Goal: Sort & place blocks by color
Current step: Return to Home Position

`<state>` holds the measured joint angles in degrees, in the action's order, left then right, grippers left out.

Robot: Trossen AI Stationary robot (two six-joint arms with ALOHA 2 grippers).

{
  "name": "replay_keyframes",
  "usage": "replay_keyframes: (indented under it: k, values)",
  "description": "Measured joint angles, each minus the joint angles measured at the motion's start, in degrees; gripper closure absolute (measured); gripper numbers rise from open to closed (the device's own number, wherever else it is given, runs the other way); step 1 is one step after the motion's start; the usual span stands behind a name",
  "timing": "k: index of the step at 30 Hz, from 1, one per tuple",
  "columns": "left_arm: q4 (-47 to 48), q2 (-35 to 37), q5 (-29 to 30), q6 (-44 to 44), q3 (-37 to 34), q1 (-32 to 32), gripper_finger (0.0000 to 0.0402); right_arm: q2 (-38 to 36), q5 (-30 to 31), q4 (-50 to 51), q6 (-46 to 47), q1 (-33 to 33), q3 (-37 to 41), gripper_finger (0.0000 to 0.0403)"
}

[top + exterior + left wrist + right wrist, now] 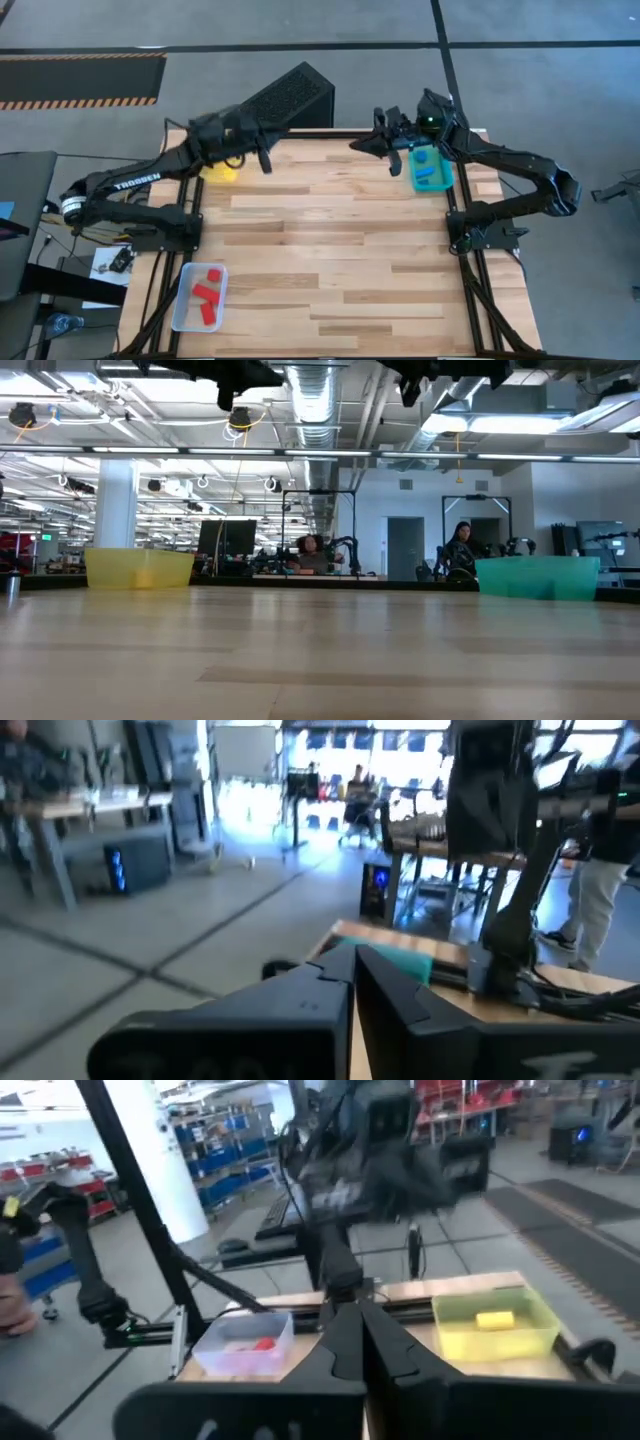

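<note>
Red blocks (207,293) lie in the clear tray (186,300) near the table's near-left corner; one shows in the right wrist view (262,1344). Blue blocks (432,178) lie in the teal tray (413,180) at the far right. A yellow block (493,1320) lies in the yellow tray (500,1342), which my left arm partly covers in the high view (222,172). My left gripper (265,152) is shut and hovers beside the yellow tray. My right gripper (362,143) is shut and hovers left of the teal tray. Neither holds anything.
A black perforated box (290,98) stands at the table's far edge between the arms. The wooden table top (330,250) shows bare boards across its middle and near right. In the low view the yellow tray (140,568) and teal tray (540,576) stand at the far edge; people sit beyond.
</note>
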<state>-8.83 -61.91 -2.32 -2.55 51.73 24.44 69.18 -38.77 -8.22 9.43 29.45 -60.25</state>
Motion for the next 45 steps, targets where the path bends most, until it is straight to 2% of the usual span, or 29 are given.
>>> replay_keyframes:
  k: [3,6,9,14,18,20,23,26,28,30,33,39,42,45]
  values:
    - [-0.31,0.0,-6.47,2.41,1.06,6.05,0.0401,0.13,-1.42,4.91,-0.24,-0.09,0.0,0.0396]
    - [0.03,0.0,-6.37,4.24,1.11,9.46,0.0401,1.09,-1.19,8.7,-1.8,-1.51,0.0,0.0396]
    - [0.34,0.02,-6.85,8.75,1.04,8.71,0.0401,1.6,1.58,7.41,-5.67,-4.06,0.2,0.04]
    - [0.49,0.07,-12.92,10.51,0.0,5.97,0.0401,1.26,7.49,-6.59,-5.25,-7.87,0.09,0.0398]
    - [0.88,1.67,-15.14,13.26,-0.16,6.2,0.0401,1.13,10.88,-5.37,-5.67,-8.31,-0.02,0.0396]
    - [2.87,3.42,-15.23,15.94,-0.13,7.03,0.0401,1.35,11.08,-3.95,-3.03,-8.31,0.02,0.0395]
    - [11.58,5.86,-15.25,19.6,-0.14,8.6,0.0401,1.34,10.74,-4.46,-1.43,-8.85,0.02,0.0395]
    - [18.31,7.6,-18.28,21.15,-0.16,9.14,0.0401,1.2,8.58,-3.06,-8.75,-10.95,0.02,0.0399]
    - [19.19,8.32,-21.52,20.92,-0.43,8.39,0.0401,0.41,5.47,-1.44,-14.06,-12.37,0.04,0.04]
    - [18.32,8.76,-23.19,19.38,-2.03,6.74,0.0401,-0.52,3.96,-0.59,-15.11,-13.58,0.03,0.0399]
    - [13.21,9.32,-21.95,16.28,-6.79,2.83,0.0401,-2.28,3.59,3.69,-15.78,-14.65,0.02,0.04]
    - [-1.31,12.27,-11.08,7.87,-16.45,-5.22,0.0401,-6.74,3.99,16.16,-20.31,-15.23,0.46,0.04]
    - [1.76,16.1,-9.25,7.74,-17.36,-7.01,0.0401,-9.78,4.03,15.5,-19.77,-15.18,5.47,0.04]
    - [10.85,20.55,-9.1,9.88,-17.36,-7.23,0.0401,-13.94,5.18,10.29,-17.07,-14.52,13.96,0.04]
